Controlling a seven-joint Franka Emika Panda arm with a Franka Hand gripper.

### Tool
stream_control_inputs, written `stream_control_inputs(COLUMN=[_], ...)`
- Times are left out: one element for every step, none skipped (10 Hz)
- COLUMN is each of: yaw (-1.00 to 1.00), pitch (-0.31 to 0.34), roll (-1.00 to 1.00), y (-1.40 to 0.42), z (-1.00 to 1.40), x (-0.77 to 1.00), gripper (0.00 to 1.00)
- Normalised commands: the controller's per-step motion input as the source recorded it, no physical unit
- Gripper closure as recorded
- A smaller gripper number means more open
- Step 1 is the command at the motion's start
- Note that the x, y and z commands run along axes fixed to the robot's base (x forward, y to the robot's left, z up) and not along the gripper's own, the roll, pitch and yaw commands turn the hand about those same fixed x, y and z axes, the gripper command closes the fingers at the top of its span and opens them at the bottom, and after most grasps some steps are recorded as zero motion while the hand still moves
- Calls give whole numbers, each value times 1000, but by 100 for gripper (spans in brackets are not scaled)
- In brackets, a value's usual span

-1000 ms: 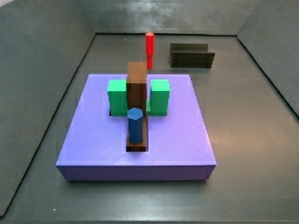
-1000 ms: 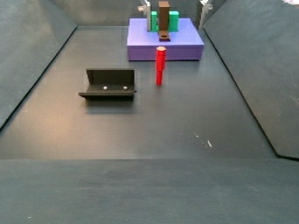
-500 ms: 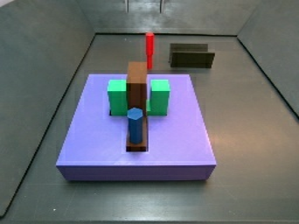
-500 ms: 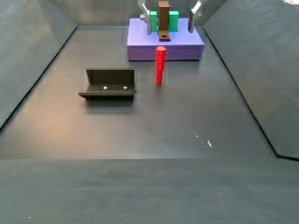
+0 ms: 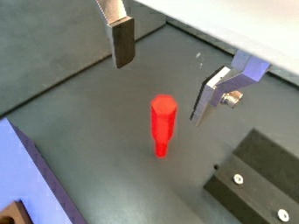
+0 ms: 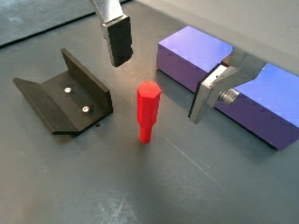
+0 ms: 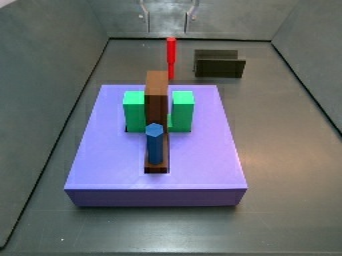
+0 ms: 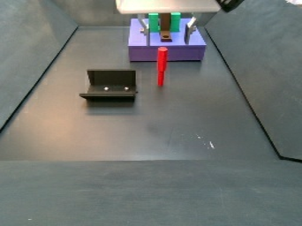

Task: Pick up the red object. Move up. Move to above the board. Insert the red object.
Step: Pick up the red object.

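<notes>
The red object (image 6: 146, 111) is standing upright on the dark floor between the board (image 8: 167, 46) and the fixture (image 8: 109, 86), untouched. I am hovering the gripper (image 6: 162, 72) above it, fingers spread wide at about ten and three o'clock of the peg in both wrist views. I judge the pick-up is underway: next I need to descend straight down and close.

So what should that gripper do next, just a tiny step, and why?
Probably lower straight down. The gripper hangs open above the red object, which stands upright on the floor between the fixture and the board. In both wrist views the peg sits between the fingers but below them, untouched, so descending would bring the pads around it before closing.
</notes>
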Motion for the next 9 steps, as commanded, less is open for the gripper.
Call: stream_control_inputs(yaw=[-157,-146,-123,-86,-106,-63,-40,0,0], pitch=[0,0,0,0,-27,-34,-24,-6,0], roll=[-40,-33,-10,0,-1,0,0,0,0], y=[0,0,0,0,0,0,0,0,0], z=[-380,-389,-406,-403,-349,-263,-251,-131,0], x=[243,206,160,0,-183,-257,-157,-89,0], gripper=[0,0,0,0,0,0,0,0,0])
